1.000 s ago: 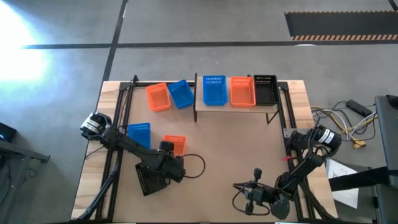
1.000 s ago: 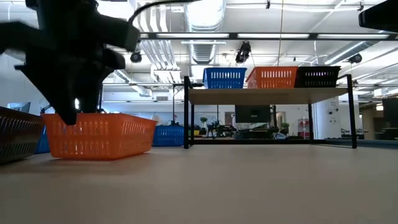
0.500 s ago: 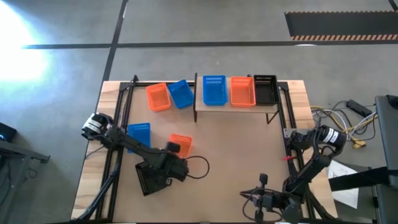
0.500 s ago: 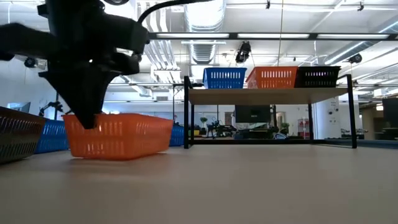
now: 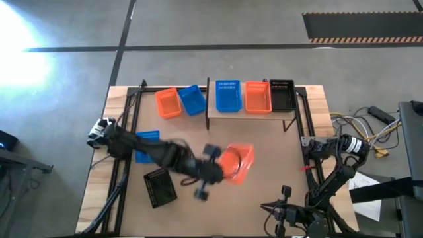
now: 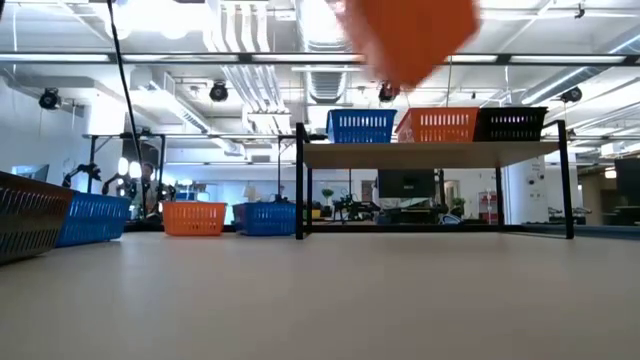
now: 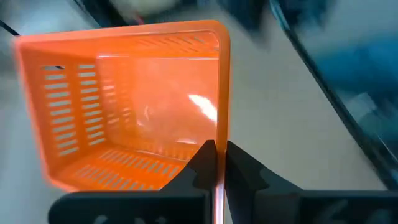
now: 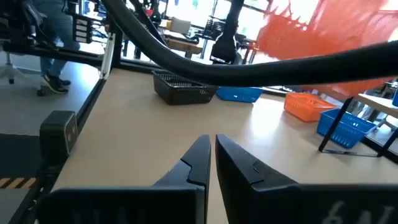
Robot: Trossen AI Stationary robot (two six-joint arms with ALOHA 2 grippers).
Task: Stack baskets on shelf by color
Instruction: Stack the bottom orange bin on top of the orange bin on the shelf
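Orange perforated plastic basket is up in the air right now, pinched by the left claw, whose two dark fingers are closed on one of its short end walls. In the high view it sits just right of centre, below the shelf, and it's tilted, with its long axis running roughly from upper right to lower left. In the low view it's a blurry orange blob at the top of the frame, well clear of the wooden surface. The left wrist view looks straight into its open mouth, slotted walls and all.

Low light-wood shelf on thin black legs sits at upper centre and carries three baskets side by side, long axes pointing up the frame: a blue one, an orange one and a black one.

Upper left of the surface has another orange basket and a blue one, both a bit skewed. Further down on the left there's a blue basket partly under the arm and a black one.

Right claw is parked at the lower right edge, fingers nearly together with nothing in them.

No labels or writing that I can read anywhere.
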